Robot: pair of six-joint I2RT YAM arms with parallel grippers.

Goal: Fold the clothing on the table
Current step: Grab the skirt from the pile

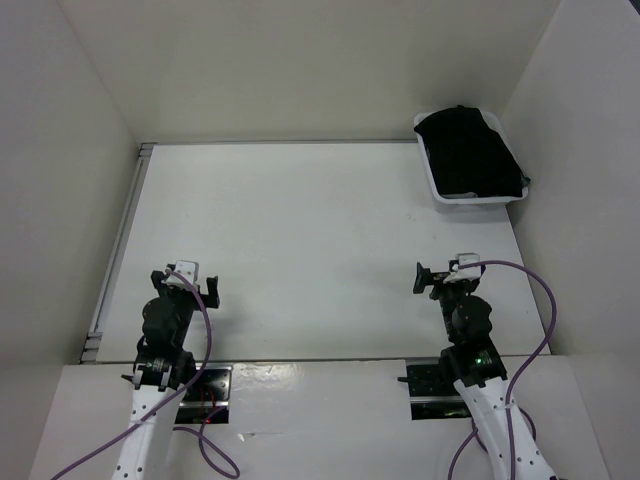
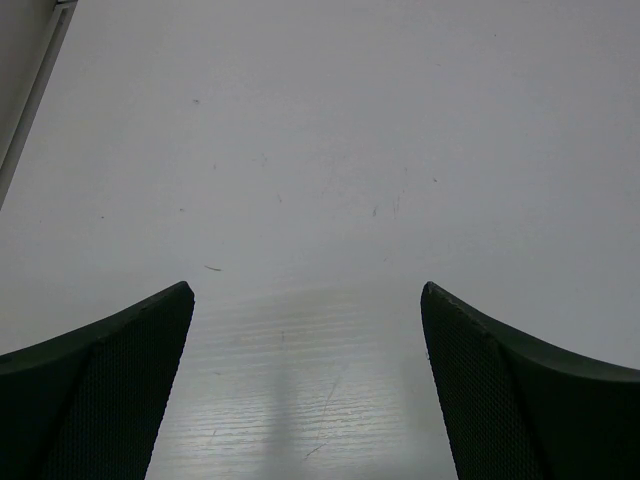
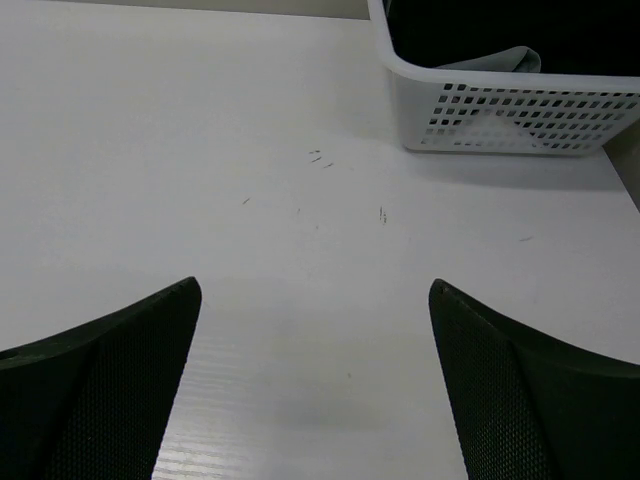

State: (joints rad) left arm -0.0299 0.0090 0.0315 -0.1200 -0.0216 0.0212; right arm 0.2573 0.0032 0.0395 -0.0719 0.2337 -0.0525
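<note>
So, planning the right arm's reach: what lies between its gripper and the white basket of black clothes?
Only bare table, with a few tiny dark specks, between right gripper and basket; the right wrist view shows it.

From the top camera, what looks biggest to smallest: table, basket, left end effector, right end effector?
Biggest: table
Next: basket
Smallest: left end effector and right end effector, which look alike, so I can't rank them.

Table (image 1: pixel 300 230): large, flat, white rectangular top, lying level. Faint dark specks and scuffs on surface. Thin metal rail (image 1: pixel 118 250) runs along left edge.
</note>
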